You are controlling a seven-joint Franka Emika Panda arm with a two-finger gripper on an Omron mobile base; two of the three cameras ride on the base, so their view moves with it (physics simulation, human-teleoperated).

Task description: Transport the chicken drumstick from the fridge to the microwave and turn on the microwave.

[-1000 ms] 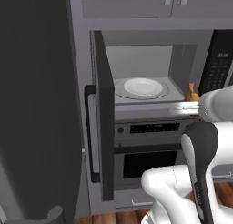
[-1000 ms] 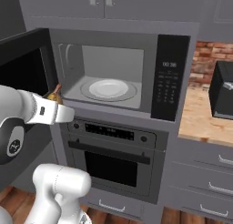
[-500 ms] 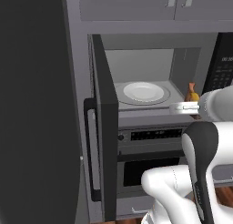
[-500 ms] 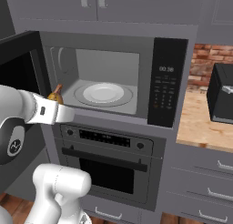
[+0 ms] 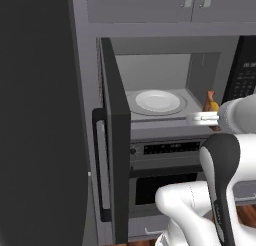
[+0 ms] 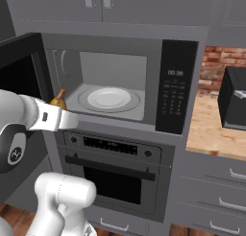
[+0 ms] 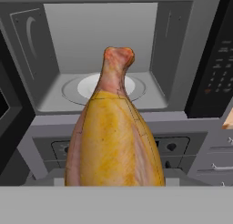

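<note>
The gripper [image 5: 209,111] is clenched on the chicken drumstick [image 7: 113,141], which fills the hand view from 6 o'clock up to centre, narrow reddish end pointing to 12; it hangs just outside the open microwave [image 6: 120,81]; beyond it at 12 o'clock lies the pale turntable [image 7: 105,87]; the keypad panel [image 6: 175,88] stands at 3 o'clock.

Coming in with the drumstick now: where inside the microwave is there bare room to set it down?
The turntable in the microwave holds a white plate, ringed by open floor out to the side and back walls. The opening is clear, with the door swung wide on the left. Tightest at the front sill, where the end effector carries the drumstick.
</note>
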